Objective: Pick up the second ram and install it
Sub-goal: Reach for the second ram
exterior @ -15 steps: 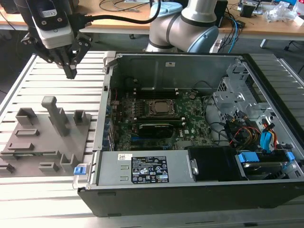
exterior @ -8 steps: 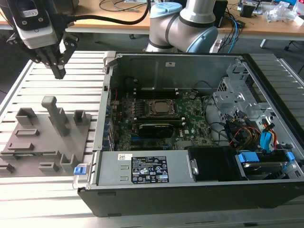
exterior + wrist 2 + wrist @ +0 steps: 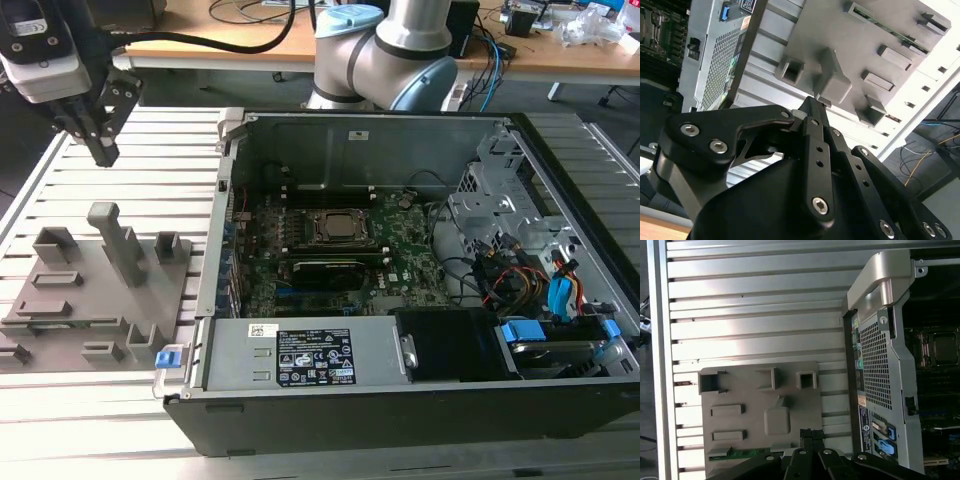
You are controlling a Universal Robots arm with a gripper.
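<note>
On the slotted metal table, the open computer case takes the exterior view's right, and a grey holder tray lies just beside it on the left. The gripper hangs above the tray, jaws together and empty. The second ram lies in a slot across the tray.

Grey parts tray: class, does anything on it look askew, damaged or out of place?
Nothing stands out. The grey parts tray lies flat on the slatted table, the second ram sits straight in its slot, and the claw hovers above.
</note>
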